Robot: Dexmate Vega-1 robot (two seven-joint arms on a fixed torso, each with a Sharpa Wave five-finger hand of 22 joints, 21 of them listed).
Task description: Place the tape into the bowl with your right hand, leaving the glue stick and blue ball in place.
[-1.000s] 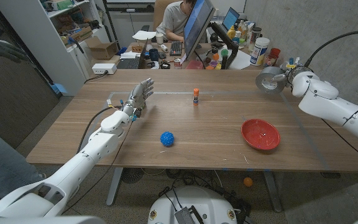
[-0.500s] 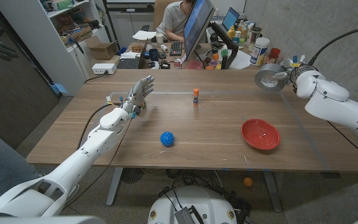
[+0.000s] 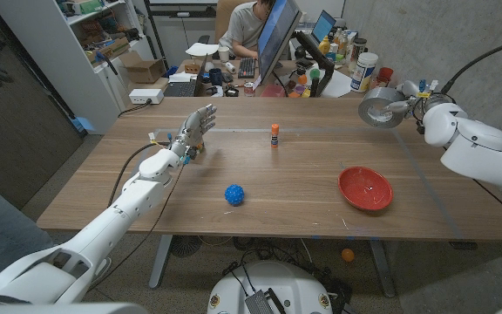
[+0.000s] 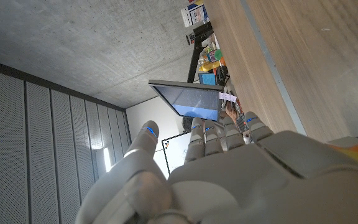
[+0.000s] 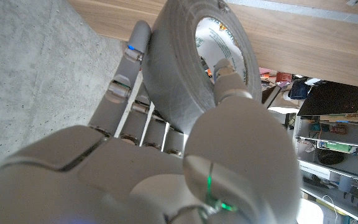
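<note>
The wooden table stood in a cluttered office, with a person seated at a desk behind its far edge, and on it I had the red bowl toward the right, the blue ball near the middle and the glue stick upright farther back. My right hand held the grey roll of tape up in the air over the table's far right corner, well apart from the bowl, thumb hooked through the core and fingers wrapped round the outside. My left hand was raised over the left part of the table, holding nothing, fingers straight and slightly apart.
</note>
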